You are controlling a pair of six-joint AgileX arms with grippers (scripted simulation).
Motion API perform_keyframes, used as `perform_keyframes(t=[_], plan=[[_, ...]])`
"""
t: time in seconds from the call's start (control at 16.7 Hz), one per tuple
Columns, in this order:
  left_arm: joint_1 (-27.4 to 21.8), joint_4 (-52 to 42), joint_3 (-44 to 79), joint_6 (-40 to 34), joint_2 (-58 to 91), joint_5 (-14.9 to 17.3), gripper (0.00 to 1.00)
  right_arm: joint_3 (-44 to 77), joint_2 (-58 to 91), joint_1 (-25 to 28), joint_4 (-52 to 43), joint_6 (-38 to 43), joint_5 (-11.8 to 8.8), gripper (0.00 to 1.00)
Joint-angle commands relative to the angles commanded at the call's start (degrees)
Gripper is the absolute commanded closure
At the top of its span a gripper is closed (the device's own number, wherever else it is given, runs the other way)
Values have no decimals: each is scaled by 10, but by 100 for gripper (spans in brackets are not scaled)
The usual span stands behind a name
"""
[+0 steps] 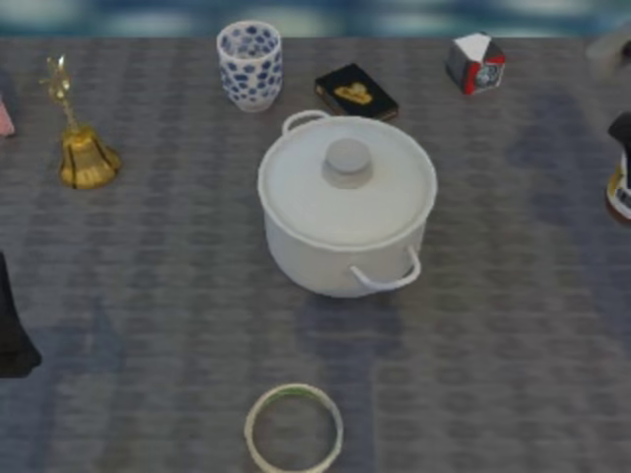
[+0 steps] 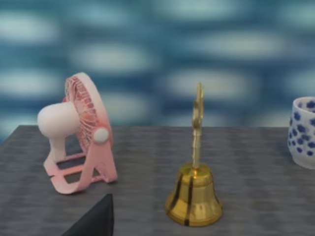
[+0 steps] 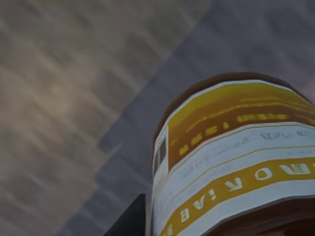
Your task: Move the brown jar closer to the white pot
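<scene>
My right gripper hangs right over the upright jar at the table's right edge, well right of the pot; its finger state I can't tell.

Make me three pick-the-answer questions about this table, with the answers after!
1. Where is the brown jar?
A. at the table's right edge
B. inside the white pot
C. beside the bell

2. What colour are the cup's dots?
A. red
B. blue
C. green

3. How is the white pot?
A. tipped over
B. open
C. lid on

Answers: 1 A, the top view shows it at the right edge. 2 B, blue spots on white. 3 C, the lid with its grey knob sits on top.
</scene>
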Motion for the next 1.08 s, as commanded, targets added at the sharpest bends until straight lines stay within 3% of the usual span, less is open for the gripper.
perform_keyframes(t=[0.6, 0.78, 1.08], plan=[[0, 0, 0, 0, 0, 0, 0, 64, 80, 96, 34, 463, -2, 100], [0, 0, 0, 0, 0, 0, 0, 68, 94, 112, 39, 524, -3, 100], [0, 0, 0, 0, 0, 0, 0, 67, 94, 112, 39, 534, -4, 100]])
